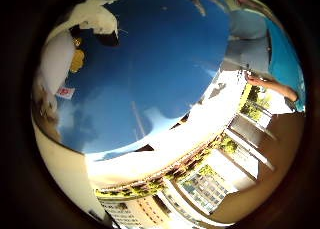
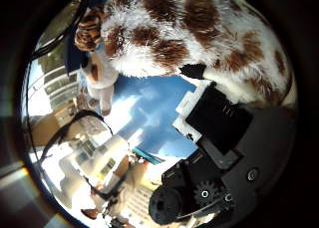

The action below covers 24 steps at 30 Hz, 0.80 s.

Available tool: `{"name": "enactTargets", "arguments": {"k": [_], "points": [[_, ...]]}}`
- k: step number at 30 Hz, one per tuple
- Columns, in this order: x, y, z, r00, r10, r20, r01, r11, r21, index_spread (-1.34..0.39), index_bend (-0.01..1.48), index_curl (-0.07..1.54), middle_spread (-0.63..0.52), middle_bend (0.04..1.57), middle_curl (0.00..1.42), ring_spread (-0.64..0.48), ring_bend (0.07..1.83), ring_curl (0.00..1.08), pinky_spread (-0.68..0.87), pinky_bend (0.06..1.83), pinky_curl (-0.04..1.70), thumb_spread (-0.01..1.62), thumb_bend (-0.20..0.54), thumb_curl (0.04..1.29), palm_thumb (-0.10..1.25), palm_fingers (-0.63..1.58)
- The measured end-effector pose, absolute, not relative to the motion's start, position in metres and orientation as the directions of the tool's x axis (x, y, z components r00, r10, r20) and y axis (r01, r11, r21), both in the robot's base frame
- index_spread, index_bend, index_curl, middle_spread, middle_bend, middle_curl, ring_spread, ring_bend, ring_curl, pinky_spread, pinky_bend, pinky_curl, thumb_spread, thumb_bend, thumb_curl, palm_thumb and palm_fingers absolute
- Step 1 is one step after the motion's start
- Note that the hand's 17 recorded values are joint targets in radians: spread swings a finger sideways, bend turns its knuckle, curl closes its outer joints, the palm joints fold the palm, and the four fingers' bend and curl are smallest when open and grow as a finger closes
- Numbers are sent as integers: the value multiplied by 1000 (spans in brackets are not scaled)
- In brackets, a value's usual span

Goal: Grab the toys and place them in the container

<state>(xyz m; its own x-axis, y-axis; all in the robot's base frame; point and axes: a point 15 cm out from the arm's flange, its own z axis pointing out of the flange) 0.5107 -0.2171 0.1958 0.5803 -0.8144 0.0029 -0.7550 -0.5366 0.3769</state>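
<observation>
I see a white plush toy with brown spots [image 2: 199, 34] filling much of the thumb-side view, right against my hand [image 2: 214, 138]; whether the fingers curl round it I cannot tell. Beside it, a smaller white toy [image 1: 60, 64] lies on the blue surface [image 1: 165, 69].

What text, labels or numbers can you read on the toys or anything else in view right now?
None can be read.
Small red and white tag on the white plush toy: it carries a mark, too blurred to make out.
Brown-spotted plush toy by the robot hand: no writing visible.
</observation>
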Motion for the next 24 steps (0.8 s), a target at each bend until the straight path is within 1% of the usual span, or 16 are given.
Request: {"name": "enactTargets", "arguments": {"k": [3,7,12,15,21,24], "points": [[489,-206,227,564,-825,-29,-747,-526,407,-913,576,261,-318,1037,1004,-98,1305,827,202,1402,639,1023,-5,588,1042,1024],[476,-189,273,568,-823,-20,-751,-528,396,-987,665,307,-322,1073,1068,-113,1343,856,179,1464,703,1047,-12,624,1036,968],[462,-143,336,611,-792,10,-739,-565,366,-1057,746,378,-323,1103,1129,-129,1385,880,159,1529,757,1061,-15,661,1023,919],[455,-97,368,645,-764,11,-729,-611,309,-1090,782,436,-322,1124,1161,-137,1415,892,149,1557,788,1068,-14,682,1016,880],[430,11,422,623,-779,-69,-772,-626,110,-1133,809,560,-319,1160,1201,-144,1462,906,135,1598,828,1071,-16,714,1001,826],[419,71,442,619,-779,-99,-780,-625,31,-1147,810,624,-317,1176,1213,-146,1482,908,130,1613,843,1073,-15,726,997,803]]}}
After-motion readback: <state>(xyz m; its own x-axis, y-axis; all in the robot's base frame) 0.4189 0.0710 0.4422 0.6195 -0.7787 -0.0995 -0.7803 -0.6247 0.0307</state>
